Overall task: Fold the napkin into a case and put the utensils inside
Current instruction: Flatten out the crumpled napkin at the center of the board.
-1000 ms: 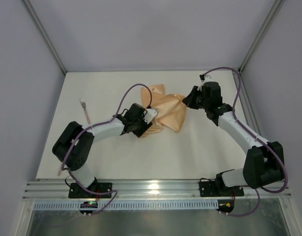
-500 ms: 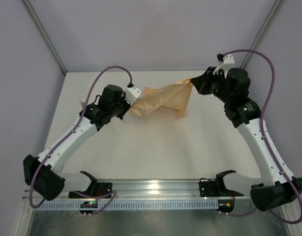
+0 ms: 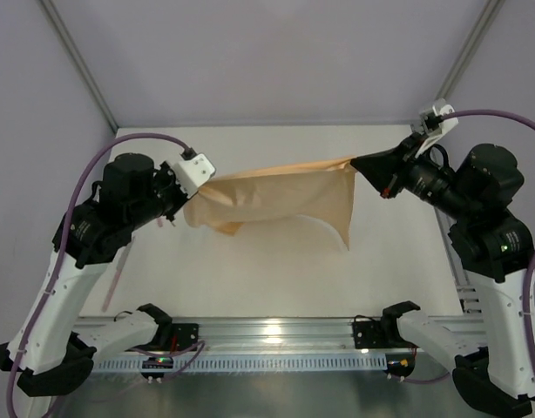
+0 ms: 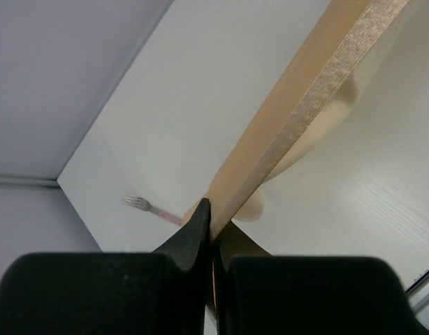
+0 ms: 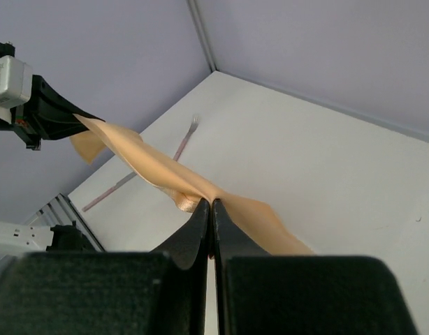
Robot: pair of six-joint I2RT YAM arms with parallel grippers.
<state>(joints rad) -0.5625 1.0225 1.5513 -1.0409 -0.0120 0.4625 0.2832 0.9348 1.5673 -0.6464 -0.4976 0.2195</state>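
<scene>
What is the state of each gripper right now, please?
Left gripper: closed, pinching one end of the napkin.
Right gripper: closed, pinching the other end of the napkin, which is stretched between the two.

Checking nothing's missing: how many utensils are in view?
2: a fork on the table, left side, and a pink-handled utensil nearer the front edge. Others may be hidden.
</scene>
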